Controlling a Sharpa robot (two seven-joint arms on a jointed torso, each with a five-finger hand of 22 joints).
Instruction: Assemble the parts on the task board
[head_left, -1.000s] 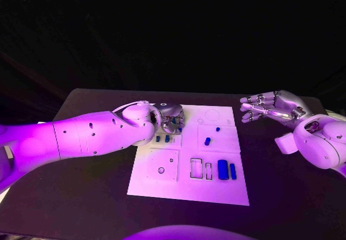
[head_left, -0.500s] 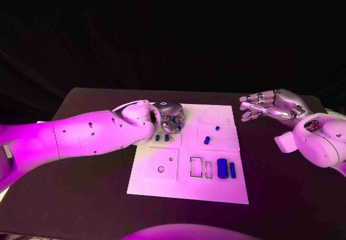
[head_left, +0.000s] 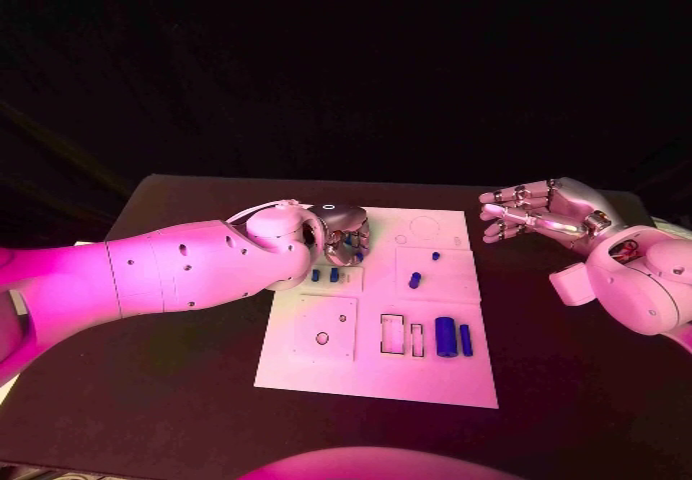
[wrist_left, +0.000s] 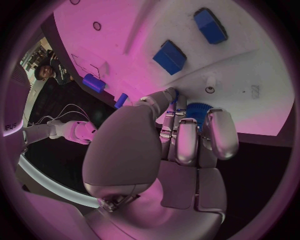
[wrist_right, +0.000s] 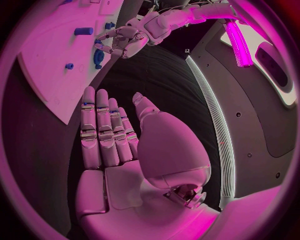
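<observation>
Two hands: left hand (head_left: 340, 232) curled around a round blue part (wrist_left: 199, 111) at the task board's (head_left: 378, 380) far-left corner.
Right hand (head_left: 545, 214): empty, fingers spread, above the bench (head_left: 159, 400) beside the board.

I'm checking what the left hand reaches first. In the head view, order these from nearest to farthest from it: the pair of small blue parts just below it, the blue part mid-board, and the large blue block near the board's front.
From the left hand:
1. Pair of small blue parts, just below it.
2. Blue part mid-board, further toward the right arm's side.
3. Large blue block, near the board's front edge.
</observation>
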